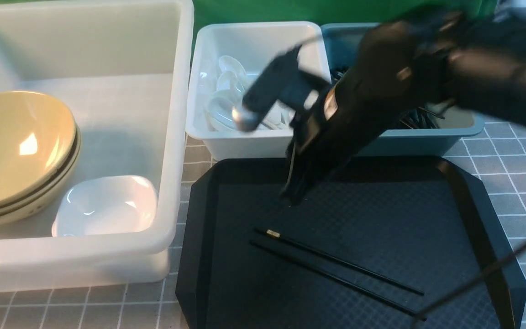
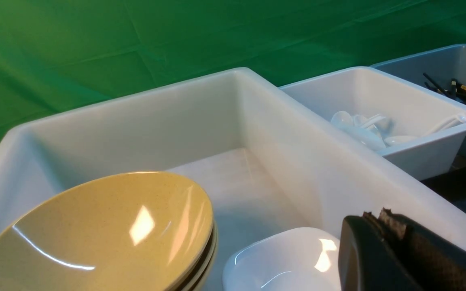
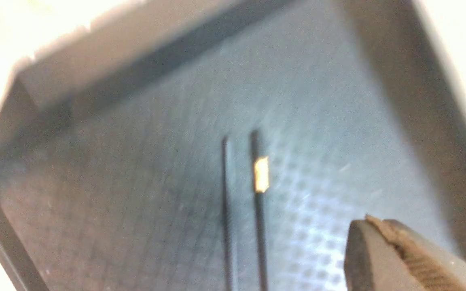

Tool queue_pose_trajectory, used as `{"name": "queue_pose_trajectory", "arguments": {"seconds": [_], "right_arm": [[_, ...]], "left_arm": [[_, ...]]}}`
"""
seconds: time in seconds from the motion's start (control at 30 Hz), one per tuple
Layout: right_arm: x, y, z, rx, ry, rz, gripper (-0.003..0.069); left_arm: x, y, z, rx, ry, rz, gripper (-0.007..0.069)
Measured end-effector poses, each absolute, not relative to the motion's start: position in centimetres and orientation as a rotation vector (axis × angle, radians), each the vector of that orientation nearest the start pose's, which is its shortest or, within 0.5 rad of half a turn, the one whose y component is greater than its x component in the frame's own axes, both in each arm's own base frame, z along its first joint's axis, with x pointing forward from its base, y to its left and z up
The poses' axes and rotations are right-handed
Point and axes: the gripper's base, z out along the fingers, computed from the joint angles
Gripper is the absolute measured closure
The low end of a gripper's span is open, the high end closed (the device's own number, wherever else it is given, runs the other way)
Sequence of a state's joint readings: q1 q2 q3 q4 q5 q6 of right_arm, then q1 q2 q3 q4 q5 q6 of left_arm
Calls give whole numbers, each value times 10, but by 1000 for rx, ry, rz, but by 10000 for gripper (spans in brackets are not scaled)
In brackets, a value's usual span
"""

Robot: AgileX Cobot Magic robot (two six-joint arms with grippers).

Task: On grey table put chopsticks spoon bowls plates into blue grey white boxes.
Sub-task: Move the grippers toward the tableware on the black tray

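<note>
2 chopsticks [image 1: 340,262] lie side by side on black tray [image 1: 404,205], just beyond right gripper [image 1: 293,194] fingertips, untouched. Fingers pressed together, holding nothing. Open first, straddle both sticks, then pinch.

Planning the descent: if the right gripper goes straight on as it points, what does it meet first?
The shut right gripper would likely meet the black tray's floor first, short of the chopsticks; depth is unclear.

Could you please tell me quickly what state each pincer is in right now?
Left pincer: closed, holding nothing.
Right pincer: closed, empty; the chopsticks lie loose on the black tray.
</note>
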State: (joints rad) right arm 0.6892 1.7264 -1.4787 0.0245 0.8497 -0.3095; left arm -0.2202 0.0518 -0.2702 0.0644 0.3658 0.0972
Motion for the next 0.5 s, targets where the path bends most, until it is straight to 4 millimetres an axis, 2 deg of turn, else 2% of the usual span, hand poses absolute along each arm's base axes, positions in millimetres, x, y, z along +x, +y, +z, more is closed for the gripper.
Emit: {"name": "queue_pose_trajectory", "arguments": {"seconds": [0.1, 0.17, 0.2, 0.23, 0.3, 0.37, 0.5], "right_arm": [[289, 240, 308, -1231, 2283, 169, 625], [291, 241, 291, -1273, 2361, 150, 606], [294, 244, 277, -1298, 2409, 140, 581], [295, 245, 274, -1301, 2416, 138, 576], [303, 252, 243, -1341, 2491, 118, 484], [307, 255, 221, -1366, 2540, 104, 394], [312, 259, 195, -1405, 2587, 87, 270]], "left_arm": [[43, -7, 267, 289, 1605, -29, 633], [43, -7, 267, 289, 1605, -29, 633], [43, -7, 267, 289, 1605, -29, 633], [43, -7, 267, 288, 1604, -30, 633], [43, -7, 267, 289, 1605, -30, 633], [43, -8, 266, 289, 1607, -29, 633], [43, -8, 266, 289, 1607, -29, 633]]}}
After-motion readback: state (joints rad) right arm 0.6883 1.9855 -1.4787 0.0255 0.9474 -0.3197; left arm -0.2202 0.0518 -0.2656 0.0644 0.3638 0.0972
